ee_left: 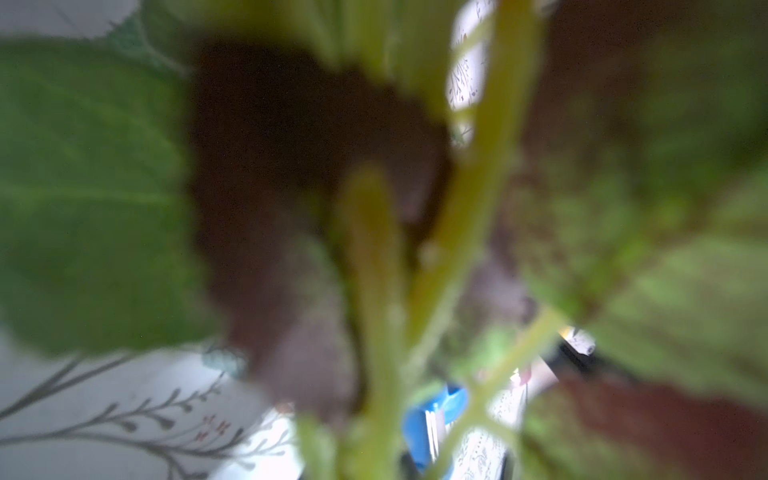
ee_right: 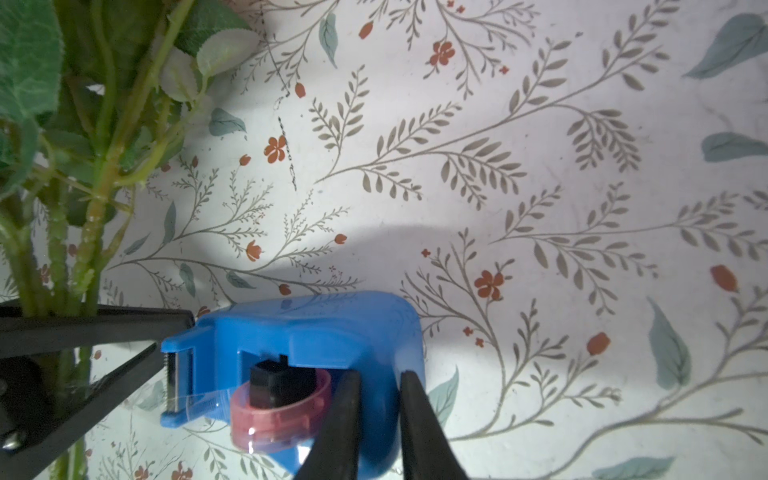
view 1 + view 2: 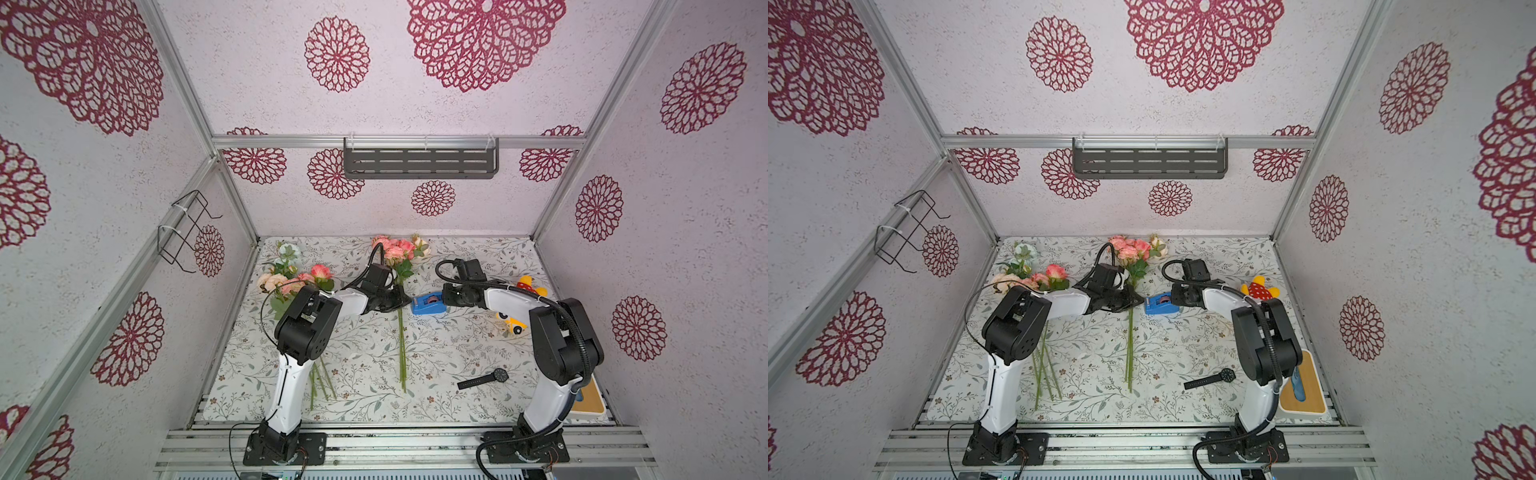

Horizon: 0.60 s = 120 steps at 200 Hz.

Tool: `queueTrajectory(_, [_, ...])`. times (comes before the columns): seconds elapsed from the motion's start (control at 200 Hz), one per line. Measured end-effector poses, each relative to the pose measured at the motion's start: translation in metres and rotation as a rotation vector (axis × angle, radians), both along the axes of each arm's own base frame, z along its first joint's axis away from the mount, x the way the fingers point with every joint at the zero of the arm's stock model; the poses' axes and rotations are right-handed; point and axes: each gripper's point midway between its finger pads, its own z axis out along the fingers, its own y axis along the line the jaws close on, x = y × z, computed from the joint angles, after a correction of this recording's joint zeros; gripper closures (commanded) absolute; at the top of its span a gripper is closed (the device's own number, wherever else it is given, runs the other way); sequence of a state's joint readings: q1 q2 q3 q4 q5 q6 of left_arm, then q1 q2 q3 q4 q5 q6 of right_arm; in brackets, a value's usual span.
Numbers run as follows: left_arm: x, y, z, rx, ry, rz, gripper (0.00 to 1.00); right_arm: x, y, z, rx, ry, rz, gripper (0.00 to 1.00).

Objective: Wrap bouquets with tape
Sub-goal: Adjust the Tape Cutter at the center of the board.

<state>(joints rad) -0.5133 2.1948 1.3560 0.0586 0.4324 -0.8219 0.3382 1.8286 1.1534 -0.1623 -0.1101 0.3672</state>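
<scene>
Blue plastic catches the eye: the tape dispenser (image 3: 426, 305) sits mid-worktop (image 3: 457, 345), nearer the far edge, its rear wall between the parted jaws of the right gripper (image 2: 380, 376). Just beside its cutter, the left gripper (image 3: 404, 300) is clenched on the stems of one bouquet (image 3: 400, 253), whose blooms reach the far edge. A second bouquet (image 3: 291, 278) lies along the left edge, partly under the left arm.

2 bouquets (image 3: 321, 272) (image 3: 399, 249), 1 blue tape dispenser (image 3: 428, 303), 1 black wristwatch (image 3: 484, 379), 1 yellow plush toy (image 3: 527, 286)
</scene>
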Motion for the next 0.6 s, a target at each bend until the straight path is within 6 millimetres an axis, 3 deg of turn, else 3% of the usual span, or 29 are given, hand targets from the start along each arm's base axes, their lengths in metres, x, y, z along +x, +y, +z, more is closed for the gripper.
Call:
queueTrajectory(0.175, [-0.0046, -0.0015, -0.0037, 0.075, -0.027, -0.012, 1.0, 0.0, -0.0001, 0.0002, 0.0, 0.0, -0.001, 0.8])
queueTrajectory(0.45, [-0.0039, 0.0005, -0.004, 0.056, -0.031, -0.01, 1.0, -0.0011, -0.0006, 0.0002, -0.002, 0.003, -0.002, 0.78])
queueTrajectory(0.6, [-0.0038, 0.0012, -0.0047, 0.059, -0.03, -0.008, 1.0, -0.005, -0.0015, 0.0014, -0.033, 0.025, 0.005, 0.63])
